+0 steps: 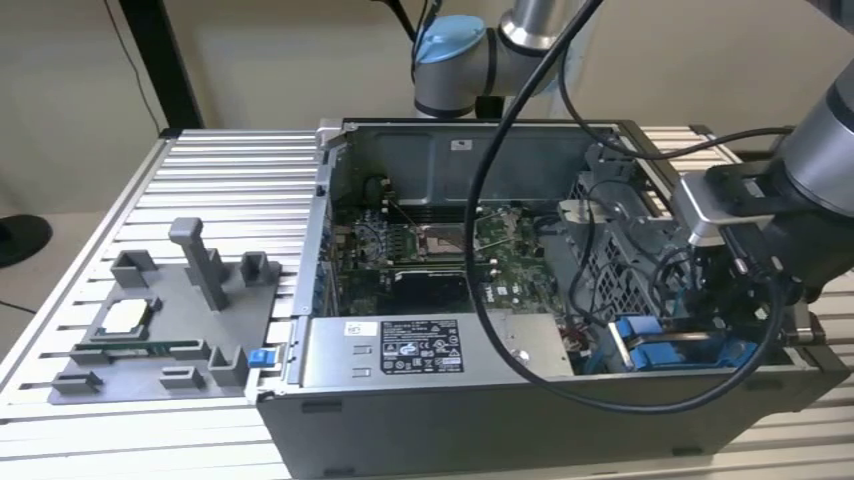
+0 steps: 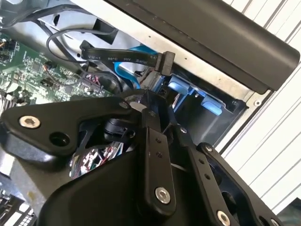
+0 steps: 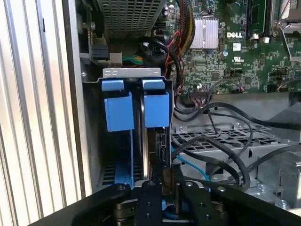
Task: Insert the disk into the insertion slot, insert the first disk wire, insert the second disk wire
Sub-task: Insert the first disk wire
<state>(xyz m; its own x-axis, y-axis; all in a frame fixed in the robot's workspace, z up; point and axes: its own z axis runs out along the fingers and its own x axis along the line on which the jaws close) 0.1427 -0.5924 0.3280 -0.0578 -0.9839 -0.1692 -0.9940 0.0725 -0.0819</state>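
exterior view: the case (image 1: 441,410) lies open on the slatted table (image 1: 214,180), so its boards and bays face up and can be reached from above. the arm (image 1: 814,150) bends down into the case's corner at the exterior view's right, where blue marks the slot (image 1: 661,350). the arm's bulk and its looping cable hide what sits in there. the tray (image 1: 174,330) stands well apart at the exterior view's left.

second wrist view: the gripper (image 2: 153,110) points its black links toward the blue tabs (image 2: 181,87) by the case wall. a flat black wire (image 2: 122,57) lies loose across the bay just beyond the tip, with nothing holding it. the links cover the tips, so the grip cannot be read here.

first wrist view: the camera looks along the gripper (image 3: 167,186) into the slot (image 3: 131,73). the disk (image 3: 156,110) stands on edge in it, in the blue carrier nearest the board (image 3: 244,47). beside it is a second carrier (image 3: 117,110). the two tabs sit level under the grey lip, so i judge the disk fully seated. the fingers (image 3: 149,202) stand well apart and hold nothing; a small dark plug (image 3: 165,176) only sits between them. the plug points at the disk's dark rear edge. whether it is already home is hidden where plug and disk meet. which wire it belongs to is hard to tell, though a blue wire (image 3: 190,164) runs close by.
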